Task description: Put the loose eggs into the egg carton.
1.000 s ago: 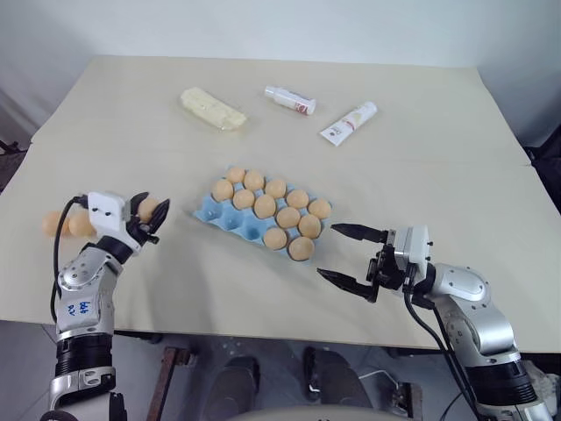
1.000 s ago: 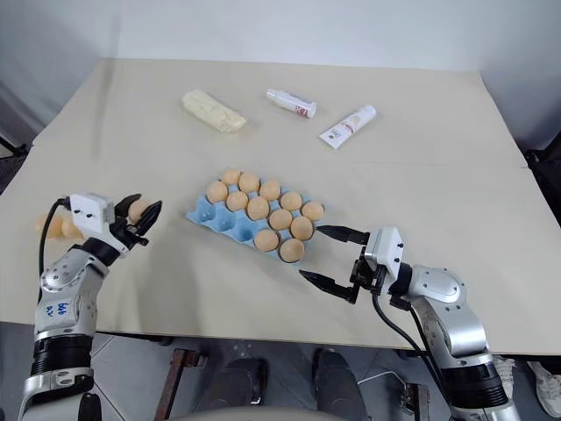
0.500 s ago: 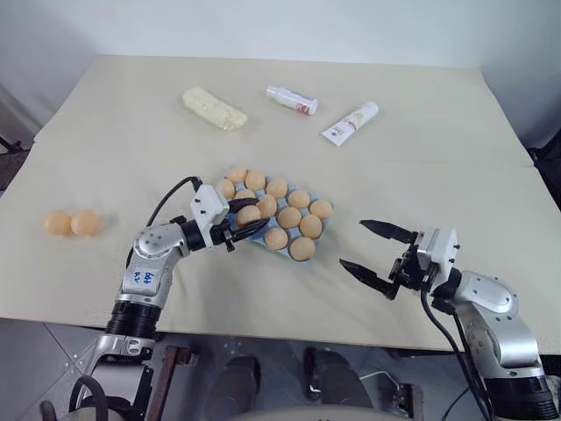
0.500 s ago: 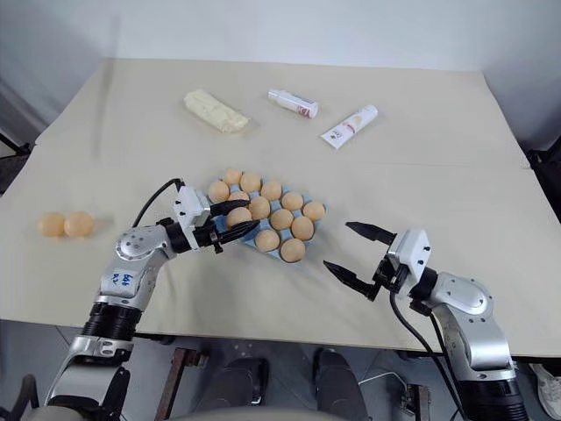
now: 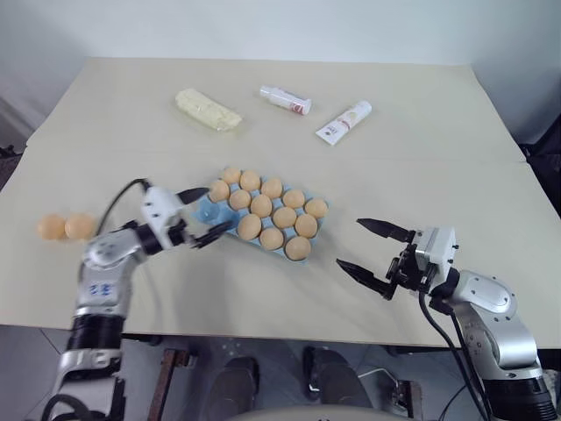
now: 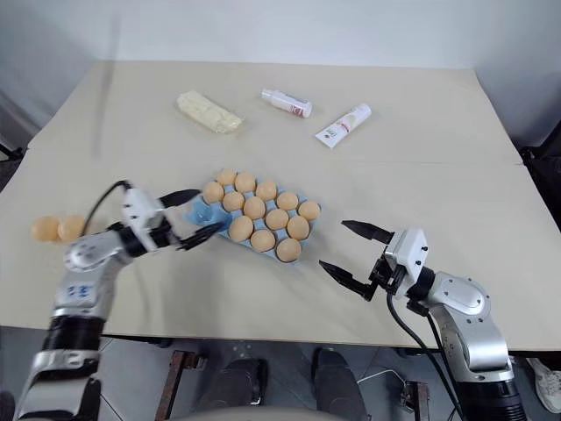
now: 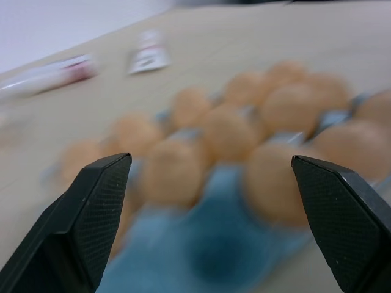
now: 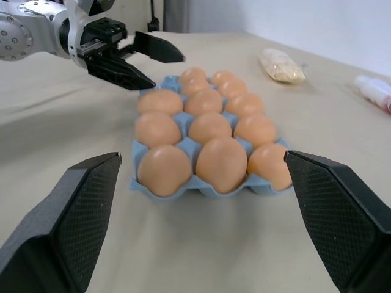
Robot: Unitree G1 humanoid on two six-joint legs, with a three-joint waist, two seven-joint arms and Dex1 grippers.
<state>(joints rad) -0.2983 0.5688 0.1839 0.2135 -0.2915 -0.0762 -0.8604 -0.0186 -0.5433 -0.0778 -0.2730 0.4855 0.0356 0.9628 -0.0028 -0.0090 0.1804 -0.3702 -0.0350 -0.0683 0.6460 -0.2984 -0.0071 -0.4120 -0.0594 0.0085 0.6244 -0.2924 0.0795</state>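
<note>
While our left gripper (image 5: 205, 215) hangs with its two black fingers spread wide and nothing between them, just off the near-left corner of the light blue moulded egg carton (image 5: 209, 211), our judgement is that the next move turns on what lies the other way. The two loose light orange-tan eggs (image 5: 66, 227) sit touching each other near the left edge of the beige table (image 5: 421, 175), well apart from the carton and behind the left claw, which points toward the carton and away from them. Side by side, the pair runs roughly along the table's near edge. We reckon the left arm is far the nearer; our right gripper (image 5: 368, 257), jaws likewise wide and empty, hovers beyond the carton's right end.

The carton holds a dozen or so eggs, with empty cups at its near-left corner. How many cups remain free we cannot tell, since the left fingers cross that corner and the left wrist view is smeared.
</note>
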